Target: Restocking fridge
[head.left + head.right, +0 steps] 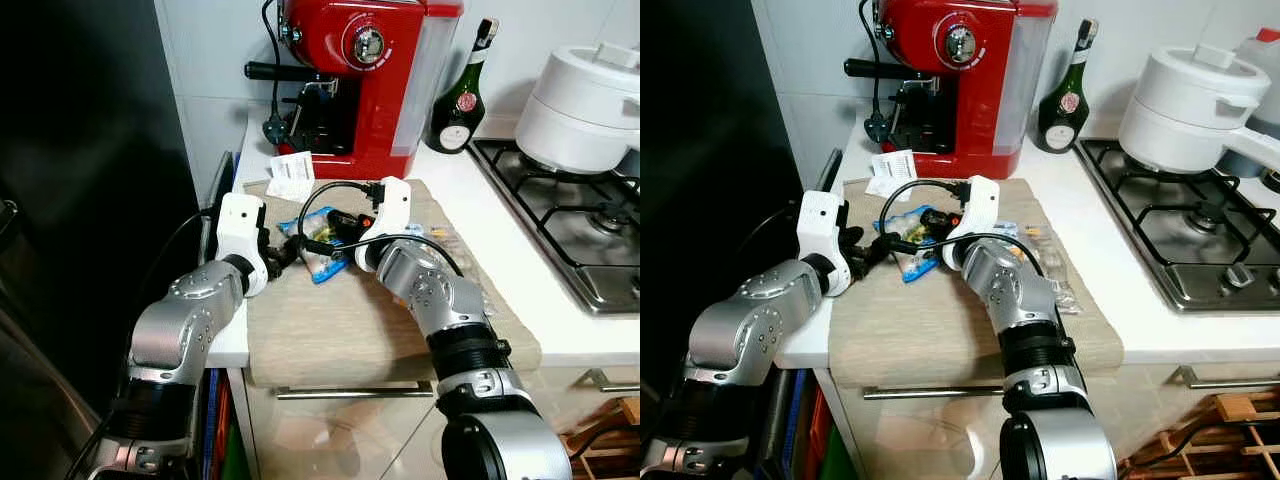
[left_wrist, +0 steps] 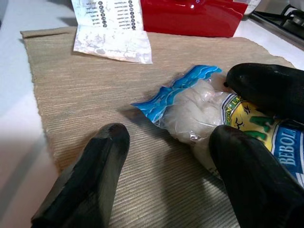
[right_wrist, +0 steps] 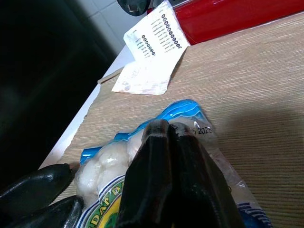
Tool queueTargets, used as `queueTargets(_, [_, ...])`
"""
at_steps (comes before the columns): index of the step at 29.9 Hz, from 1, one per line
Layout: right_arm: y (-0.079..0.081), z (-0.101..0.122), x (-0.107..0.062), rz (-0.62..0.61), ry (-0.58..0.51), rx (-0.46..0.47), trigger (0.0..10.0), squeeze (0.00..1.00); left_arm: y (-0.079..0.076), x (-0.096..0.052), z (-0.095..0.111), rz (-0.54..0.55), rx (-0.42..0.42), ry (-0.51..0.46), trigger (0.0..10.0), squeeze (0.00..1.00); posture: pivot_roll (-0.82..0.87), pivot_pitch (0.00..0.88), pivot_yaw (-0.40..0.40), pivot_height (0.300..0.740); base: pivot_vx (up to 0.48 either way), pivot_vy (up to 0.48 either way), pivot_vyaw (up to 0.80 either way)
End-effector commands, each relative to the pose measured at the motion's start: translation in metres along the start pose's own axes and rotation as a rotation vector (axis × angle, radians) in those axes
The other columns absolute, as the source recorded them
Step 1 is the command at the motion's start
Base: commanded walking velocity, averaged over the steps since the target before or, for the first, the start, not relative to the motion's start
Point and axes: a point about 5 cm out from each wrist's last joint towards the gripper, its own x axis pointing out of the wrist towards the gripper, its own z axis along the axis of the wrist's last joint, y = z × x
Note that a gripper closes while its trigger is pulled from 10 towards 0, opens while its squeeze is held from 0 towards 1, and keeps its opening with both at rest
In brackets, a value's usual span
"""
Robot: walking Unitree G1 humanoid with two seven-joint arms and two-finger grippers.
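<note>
A clear packet with blue edges and white lumps inside [image 2: 199,109] lies on the beige mat [image 1: 340,320] on the counter. My left gripper [image 2: 166,156] is open at the packet's left end, with one finger [image 2: 90,180] on the bare mat and the other [image 2: 251,175] against the packet. From the right, my right gripper [image 3: 166,133] comes in with its fingers shut together, tips resting on top of the packet [image 3: 109,166]. In the left eye view both grippers meet over the packet [image 1: 318,240].
A red coffee machine [image 1: 370,70] stands behind the mat, with a paper slip [image 1: 292,175] in front of it. A green bottle [image 1: 462,95] and a white pot [image 1: 585,105] on the gas hob [image 1: 570,220] are at the right. The dark fridge [image 1: 80,200] is at the left. Another clear packet [image 1: 1050,260] lies on the mat's right.
</note>
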Motion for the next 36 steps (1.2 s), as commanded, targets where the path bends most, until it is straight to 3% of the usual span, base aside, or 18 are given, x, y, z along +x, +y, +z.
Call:
queueTargets(1, [0.001,-0.020,0.001,0.000,0.076,0.002,0.0,0.00,-0.007,0.000,-0.009,-0.028,0.003,0.035,10.0,0.00,0.03,0.000,-0.014,0.740,0.000,0.000,0.00])
queueTargets(5, [0.008,-0.013,0.001,0.026,0.024,-0.030,0.0,0.00,-0.005,-0.001,-0.007,-0.009,0.014,0.012,10.0,0.00,0.04,0.000,-0.018,0.740,0.000,0.000,0.00])
queueTargets(8, [0.027,0.012,-0.002,0.104,-0.110,-0.082,0.0,0.01,-0.002,-0.004,-0.001,0.004,0.015,-0.016,10.0,0.00,0.04,0.000,-0.018,0.740,0.000,0.000,0.00])
queueTargets(9, [0.027,0.012,-0.002,0.104,-0.110,-0.082,0.0,0.01,-0.002,-0.004,-0.001,0.004,0.015,-0.016,10.0,0.00,0.04,0.000,-0.018,0.740,0.000,0.000,0.00])
queueTargets(12, [0.050,0.049,-0.010,0.207,-0.284,-0.114,0.0,0.00,0.004,-0.006,0.005,0.021,0.020,-0.044,10.0,0.00,0.04,0.000,-0.022,0.740,0.000,0.000,0.00])
queueTargets(15, [0.060,0.067,-0.016,0.258,-0.382,-0.122,0.0,0.00,0.005,-0.007,0.007,0.025,0.026,-0.056,10.0,0.00,0.04,0.000,-0.022,0.740,0.000,0.000,0.00])
queueTargets(16, [0.069,0.086,-0.025,0.304,-0.468,-0.133,0.0,0.00,0.004,-0.010,0.012,0.025,0.061,-0.088,10.0,0.00,0.04,0.000,-0.024,0.740,0.000,0.000,0.00])
queueTargets(22, [0.070,0.095,-0.030,0.315,-0.517,-0.168,0.0,0.00,-0.001,-0.013,0.021,0.005,0.111,-0.153,10.0,0.00,0.04,0.000,-0.027,0.740,0.000,0.000,0.00])
queueTargets(23, [0.068,0.096,-0.031,0.274,-0.539,-0.244,0.0,0.00,-0.003,-0.014,0.023,-0.004,0.145,-0.173,10.0,0.00,0.04,0.000,-0.027,0.740,0.000,0.000,0.00])
queueTargets(25, [0.059,0.095,-0.034,0.138,-0.604,-0.483,0.0,0.00,-0.007,-0.016,0.025,-0.011,0.195,-0.208,10.0,0.00,0.04,0.000,-0.029,0.740,0.000,0.000,0.00])
queueTargets(26, [0.055,0.094,-0.035,0.085,-0.619,-0.551,4.1,0.00,-0.008,-0.016,0.026,-0.008,0.207,-0.223,10.0,0.00,0.04,0.000,-0.029,0.740,0.000,0.000,0.00])
queueTargets(27, [0.047,0.091,-0.037,0.021,-0.629,-0.616,10.0,0.00,-0.007,-0.018,0.029,0.016,0.236,-0.249,10.0,0.00,0.04,0.000,-0.029,0.740,0.000,0.000,0.00])
queueTargets(28, [0.047,0.091,-0.037,0.021,-0.629,-0.616,10.0,0.00,-0.007,-0.018,0.029,0.016,0.236,-0.249,10.0,0.00,0.04,0.000,-0.029,0.740,0.000,0.000,0.00])
queueTargets(29, [0.039,0.089,-0.040,-0.044,-0.649,-0.694,10.0,0.00,-0.004,-0.021,0.032,0.059,0.299,-0.285,10.0,0.56,0.04,0.000,-0.030,0.740,0.000,0.000,0.00])
queueTargets(30, [0.035,0.087,-0.043,-0.080,-0.663,-0.744,10.0,0.00,-0.002,-0.023,0.035,0.088,0.344,-0.310,10.0,0.56,0.04,0.000,-0.030,0.740,0.000,0.000,0.00])
queueTargets(31, [0.026,0.082,-0.048,-0.135,-0.674,-0.764,10.0,1.00,0.000,-0.027,0.036,0.119,0.381,-0.336,10.0,1.00,0.03,0.000,-0.029,0.740,0.000,0.000,0.00])
queueTargets(34, [0.018,0.075,-0.053,-0.173,-0.668,-0.764,10.0,1.00,0.002,-0.032,0.037,0.138,0.385,-0.360,10.0,1.00,0.03,0.000,-0.029,0.740,0.000,0.000,0.00])
queueTargets(36, [0.005,0.058,-0.061,-0.233,-0.656,-0.766,10.0,1.00,0.005,-0.041,0.040,0.174,0.381,-0.408,10.0,1.00,0.03,0.000,-0.030,0.740,0.000,0.000,0.00])
